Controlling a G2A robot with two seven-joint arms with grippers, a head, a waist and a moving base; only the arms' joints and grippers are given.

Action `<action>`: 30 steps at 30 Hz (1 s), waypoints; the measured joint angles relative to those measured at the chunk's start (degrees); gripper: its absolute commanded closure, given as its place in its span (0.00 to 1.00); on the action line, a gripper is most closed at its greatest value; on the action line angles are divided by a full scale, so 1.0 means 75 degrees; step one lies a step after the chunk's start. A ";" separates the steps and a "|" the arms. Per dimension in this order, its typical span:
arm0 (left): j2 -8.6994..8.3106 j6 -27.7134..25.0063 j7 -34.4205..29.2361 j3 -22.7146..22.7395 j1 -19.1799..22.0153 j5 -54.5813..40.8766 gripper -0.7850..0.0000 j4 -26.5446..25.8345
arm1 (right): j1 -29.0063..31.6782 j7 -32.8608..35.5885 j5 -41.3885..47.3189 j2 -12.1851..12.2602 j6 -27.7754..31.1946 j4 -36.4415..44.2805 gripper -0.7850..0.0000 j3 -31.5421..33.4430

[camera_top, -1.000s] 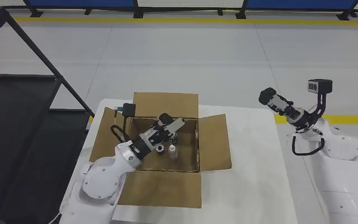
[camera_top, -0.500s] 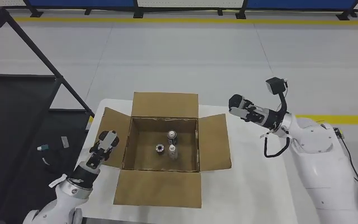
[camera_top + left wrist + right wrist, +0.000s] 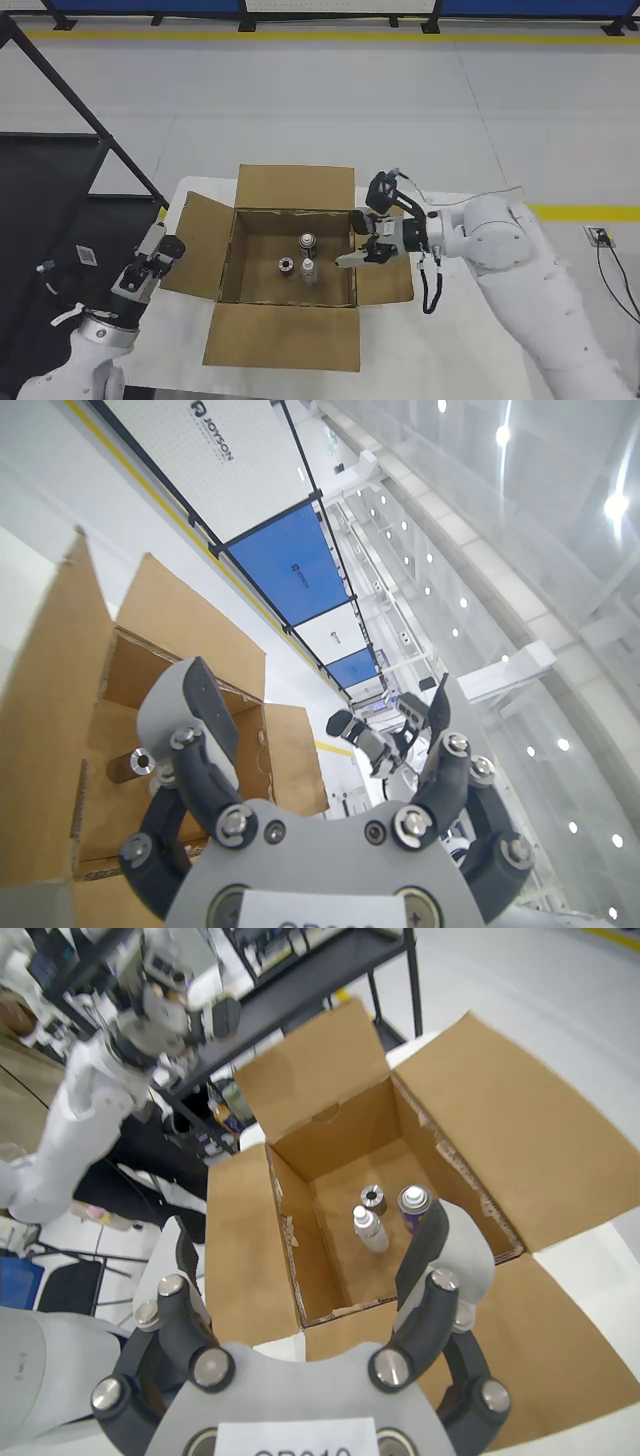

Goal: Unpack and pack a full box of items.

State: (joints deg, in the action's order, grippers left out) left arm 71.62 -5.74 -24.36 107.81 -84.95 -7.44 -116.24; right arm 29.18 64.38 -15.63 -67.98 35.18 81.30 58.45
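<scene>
Right hand [image 3: 362, 240], fingers spread and empty, above the box [image 3: 340, 1143] rim; white bottle [image 3: 371, 1230] below it. Left hand [image 3: 320, 677], also spread, beside box.

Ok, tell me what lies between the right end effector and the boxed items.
Only bare box floor, in the top view: the right end effector hangs at its rim, the items mid-box.
</scene>
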 measured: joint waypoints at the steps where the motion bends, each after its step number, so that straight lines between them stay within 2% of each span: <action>1: -0.0012 0.0016 0.0000 0.0189 -0.0017 -0.0105 0.00 0.0103 | -0.0160 0.0068 -0.0221 -0.0059 -0.0143 -0.0093 0.00 -0.0280; 5: -0.0049 0.0017 -0.0028 0.0771 -0.0142 -0.0464 0.00 0.0437 | -0.0802 0.0011 -0.1032 -0.0383 -0.0759 -0.0661 0.00 -0.1495; 11: -0.0054 0.0020 -0.0068 0.0856 -0.0188 -0.0615 0.00 0.0467 | -0.1471 -0.0541 -0.1492 -0.0941 -0.1198 -0.1677 0.00 -0.2832; 17: -0.0054 0.0020 -0.0066 0.0855 -0.0188 -0.0613 0.00 0.0467 | -0.1842 -0.1153 -0.1794 -0.1498 -0.1618 -0.2703 0.00 -0.3733; 25: -0.0054 0.0020 -0.0066 0.0856 -0.0188 -0.0613 0.00 0.0467 | -0.2048 -0.1779 -0.2213 -0.2133 -0.2120 -0.3943 0.00 -0.4434; 26: -0.0054 0.0020 -0.0066 0.0856 -0.0188 -0.0613 0.00 0.0467 | -0.2072 -0.1841 -0.2309 -0.2215 -0.2235 -0.4088 0.07 -0.4506; 28: -0.0054 0.0020 -0.0066 0.0856 -0.0188 -0.0613 0.00 0.0467 | -0.2093 -0.1901 -0.2365 -0.2328 -0.2299 -0.4291 0.53 -0.4584; 29: -0.0054 0.0020 -0.0066 0.0856 -0.0188 -0.0613 0.00 0.0467 | -0.2109 -0.1924 -0.2370 -0.2395 -0.2296 -0.4426 0.72 -0.4616; 30: -0.0054 0.0020 -0.0066 0.0856 -0.0188 -0.0613 0.00 0.0467 | -0.2120 -0.1936 -0.2372 -0.2442 -0.2285 -0.4526 0.85 -0.4636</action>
State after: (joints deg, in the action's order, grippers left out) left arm 71.22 -5.59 -24.86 114.23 -86.36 -12.04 -112.73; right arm 13.28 49.86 -33.42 -86.29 18.05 47.35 23.68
